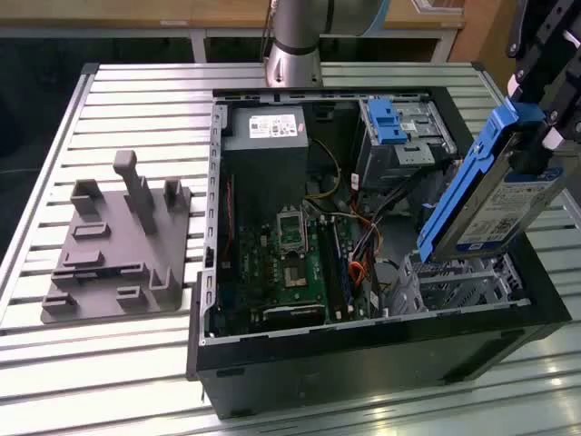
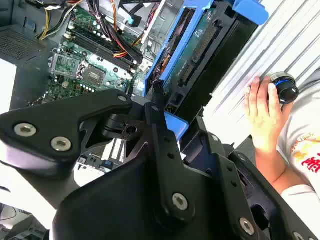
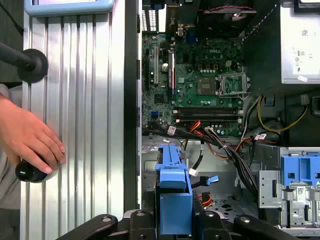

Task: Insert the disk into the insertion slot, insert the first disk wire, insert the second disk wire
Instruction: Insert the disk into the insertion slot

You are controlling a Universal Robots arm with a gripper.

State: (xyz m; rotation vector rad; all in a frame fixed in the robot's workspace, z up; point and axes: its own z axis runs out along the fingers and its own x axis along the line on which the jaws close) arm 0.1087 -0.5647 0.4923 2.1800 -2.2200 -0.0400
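The disk, a silver drive with a white label in a bright blue carrier, hangs tilted over the case's front right corner. My gripper is shut on its upper end. Its lower end hovers just above the insertion slot, a small perforated metal cage. In the first wrist view the carrier's blue edge stands between my black fingers. The second wrist view shows the disk's underside and connector. Loose cables lie beside the cage; I cannot tell which are the disk wires.
The open computer case lies on a slatted metal table. A taller bay with a blue latch stands behind the cage. A grey fixture sits at the exterior view's left. A person's hand rests on a black knob.
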